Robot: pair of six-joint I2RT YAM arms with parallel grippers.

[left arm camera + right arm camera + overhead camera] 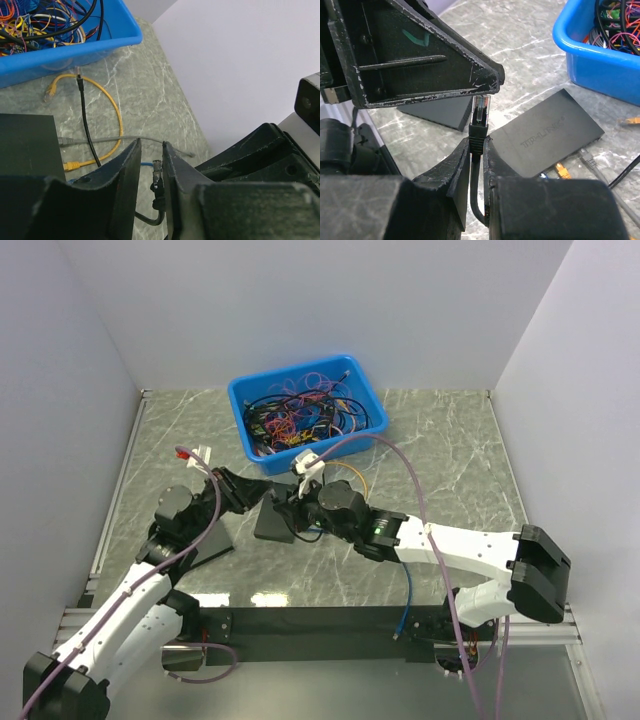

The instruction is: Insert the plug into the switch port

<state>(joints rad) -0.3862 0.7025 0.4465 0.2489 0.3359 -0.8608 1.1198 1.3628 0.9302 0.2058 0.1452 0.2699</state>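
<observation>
The plug [481, 111] has a clear tip and a black boot, with a black cable hanging below it. My right gripper [479, 141] is shut on the boot and holds the plug tip-up, just left of the black switch [550, 132]. One finger [420, 55] of my left gripper hangs right above the plug's tip. In the left wrist view the plug [157, 172] stands between the narrowly open jaws of my left gripper [151, 145]. It touches the right finger, with a gap to the left one. In the top view both grippers meet over the switch [275, 523].
A blue bin [240, 400] full of tangled cables stands behind the switch. Yellow [117, 115] and grey [125, 137] cables run from the switch's port side, and a loose black cable [87, 125] crosses them. A second flat black box [440, 110] lies under my left arm.
</observation>
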